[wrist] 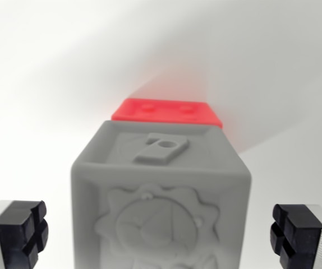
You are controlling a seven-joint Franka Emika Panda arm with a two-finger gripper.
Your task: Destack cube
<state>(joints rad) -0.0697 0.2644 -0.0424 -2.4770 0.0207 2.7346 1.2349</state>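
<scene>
A grey cube (161, 190) with embossed relief on its faces fills the middle of the wrist view. Behind it, a red cube (166, 112) shows only its top face, with small studs on it. Whether the grey cube rests on the red one or just stands in front of it cannot be told. My gripper (160, 235) is open, its black-padded fingertips (21, 232) standing either side of the grey cube with a gap on each side, touching nothing. The lower part of the grey cube is cut off by the frame.
A plain white surface (49, 84) surrounds the cubes, with soft shadows running to the upper right.
</scene>
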